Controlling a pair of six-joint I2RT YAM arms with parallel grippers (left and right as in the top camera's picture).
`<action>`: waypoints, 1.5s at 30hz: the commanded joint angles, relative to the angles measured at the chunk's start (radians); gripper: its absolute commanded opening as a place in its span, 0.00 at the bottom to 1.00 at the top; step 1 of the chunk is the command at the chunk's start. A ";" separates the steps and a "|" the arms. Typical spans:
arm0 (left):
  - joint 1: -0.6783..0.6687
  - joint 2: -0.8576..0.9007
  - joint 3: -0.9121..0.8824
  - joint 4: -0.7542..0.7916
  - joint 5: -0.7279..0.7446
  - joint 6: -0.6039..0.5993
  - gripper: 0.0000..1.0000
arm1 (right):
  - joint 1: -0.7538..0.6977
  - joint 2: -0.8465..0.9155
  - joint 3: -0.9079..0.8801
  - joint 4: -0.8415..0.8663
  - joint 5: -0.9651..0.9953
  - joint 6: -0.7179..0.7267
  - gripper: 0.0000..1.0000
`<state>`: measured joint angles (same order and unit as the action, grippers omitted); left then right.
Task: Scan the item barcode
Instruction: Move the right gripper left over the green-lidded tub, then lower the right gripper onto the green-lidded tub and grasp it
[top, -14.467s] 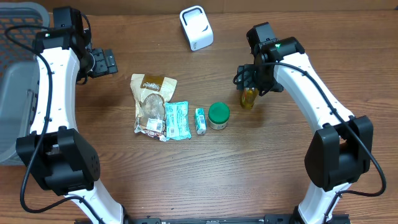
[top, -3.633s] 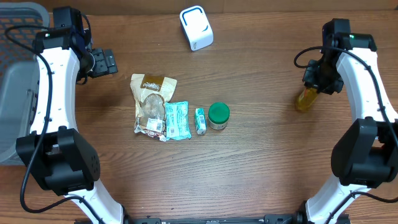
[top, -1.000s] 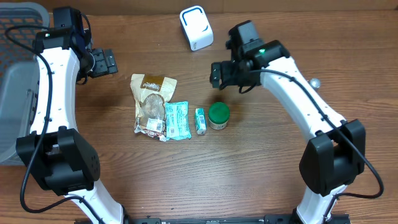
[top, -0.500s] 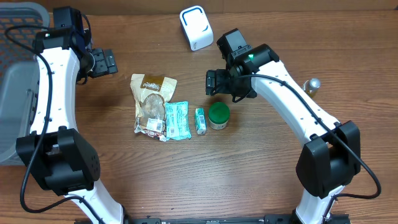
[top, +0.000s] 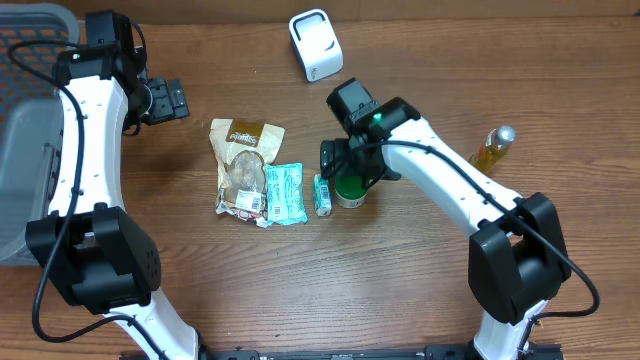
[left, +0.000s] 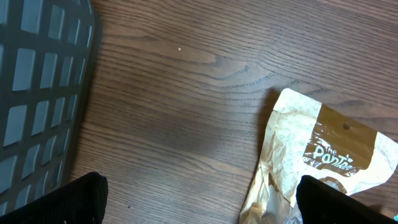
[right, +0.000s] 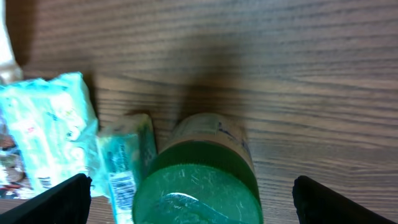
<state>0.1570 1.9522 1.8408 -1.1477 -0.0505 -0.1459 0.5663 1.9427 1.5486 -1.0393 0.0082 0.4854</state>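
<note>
We take the green-lidded jar for the item to scan. It stands upright near the middle of the table, with a small teal box just beside it. Our right gripper hovers directly above the jar, jaws spread wide and empty, with one finger to each side of it in the wrist view.

The box looks to us like the main hazard: a finger descending on that side could land on it or shove it (the gap looks slim). A grip on the lid alone might slip or tip the jar, and fingers across the label would hide the barcode from the white scanner. Our left gripper hangs open and empty, well apart, near the basket.
</note>
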 joint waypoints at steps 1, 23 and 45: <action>-0.007 -0.010 0.011 0.000 -0.009 0.019 1.00 | 0.029 -0.001 -0.036 0.029 0.021 0.013 1.00; -0.007 -0.010 0.011 0.000 -0.009 0.019 0.99 | 0.032 -0.001 -0.072 0.033 0.247 0.013 0.67; -0.007 -0.010 0.011 0.000 -0.009 0.019 1.00 | -0.007 -0.001 -0.082 0.011 0.080 0.030 1.00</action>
<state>0.1570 1.9522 1.8408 -1.1481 -0.0505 -0.1459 0.5579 1.9427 1.4799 -1.0328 0.0994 0.4976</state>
